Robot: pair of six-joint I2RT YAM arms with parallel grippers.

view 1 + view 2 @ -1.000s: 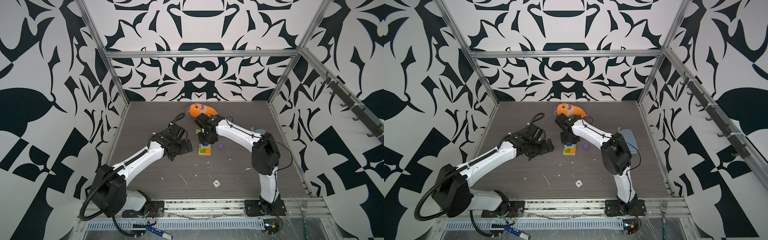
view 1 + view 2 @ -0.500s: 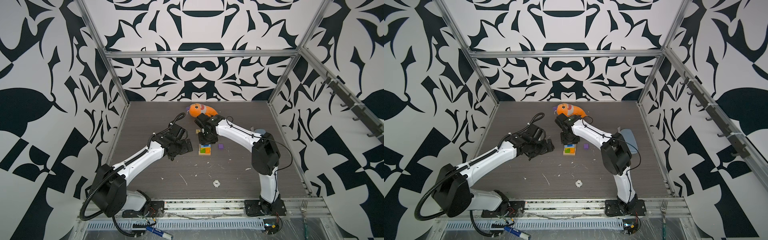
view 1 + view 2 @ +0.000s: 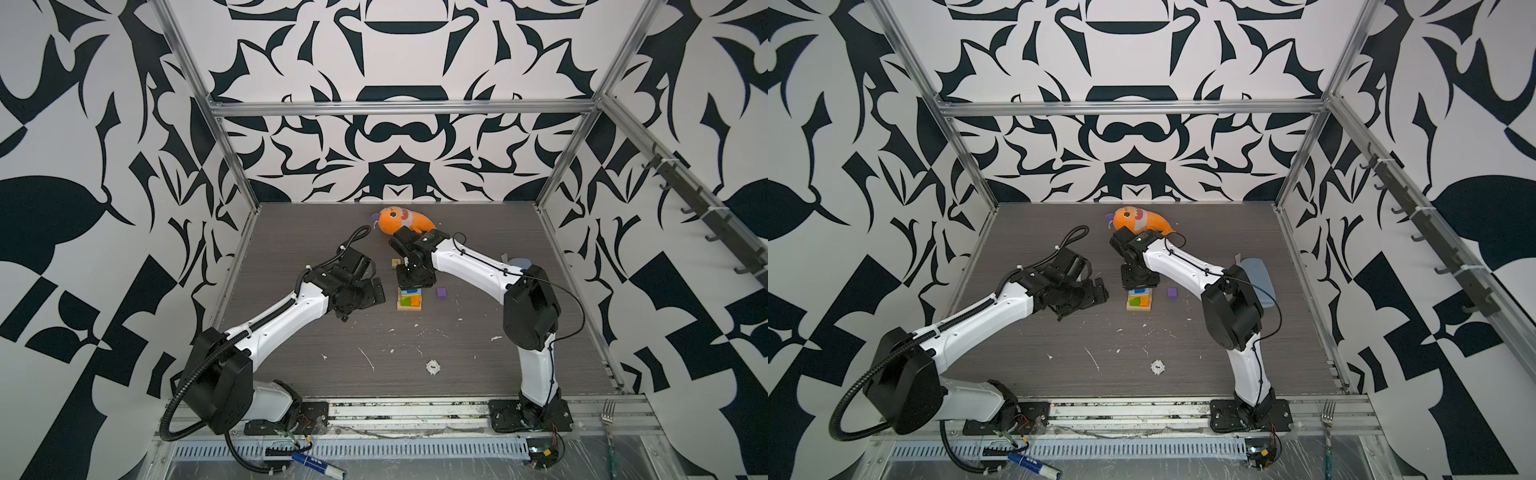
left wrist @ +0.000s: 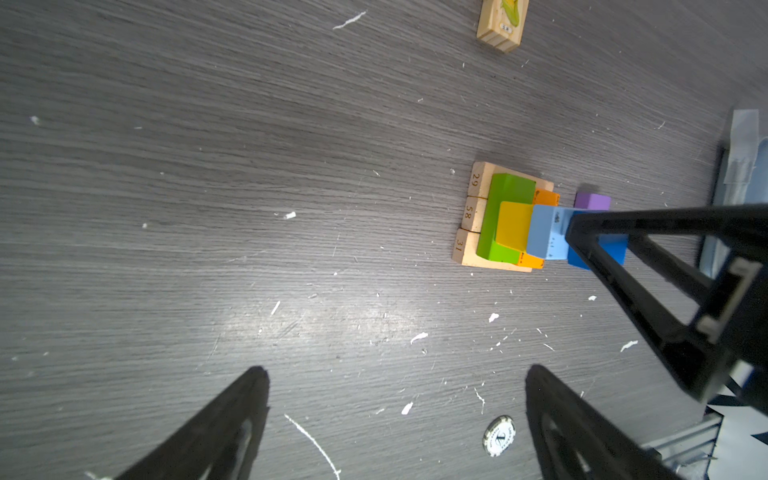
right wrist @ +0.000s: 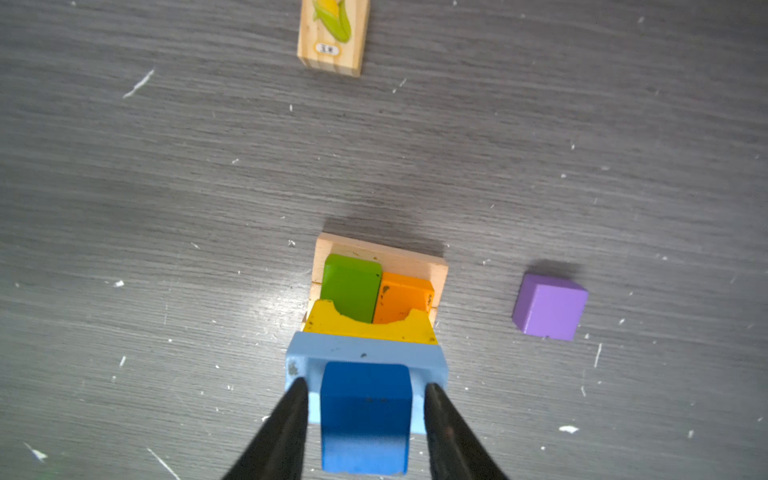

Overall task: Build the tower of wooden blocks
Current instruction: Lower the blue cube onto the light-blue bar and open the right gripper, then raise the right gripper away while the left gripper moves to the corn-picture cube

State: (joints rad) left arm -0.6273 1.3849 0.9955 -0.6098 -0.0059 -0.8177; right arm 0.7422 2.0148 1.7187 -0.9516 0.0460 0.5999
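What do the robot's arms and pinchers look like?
The left arm and right arm are white tubes with chunky black joints. A ribbed black hose loops by the left one; a thin black cable runs along the right. The left gripper and right gripper each have two black, pointed fingers.

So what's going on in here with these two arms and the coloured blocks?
The robot is stacking a wood block tower. The right gripper straddles the blue cube on top, fingers slightly clear of its sides. The left gripper hangs open and empty off to one side of the tower. A purple cube lies loose on the table.
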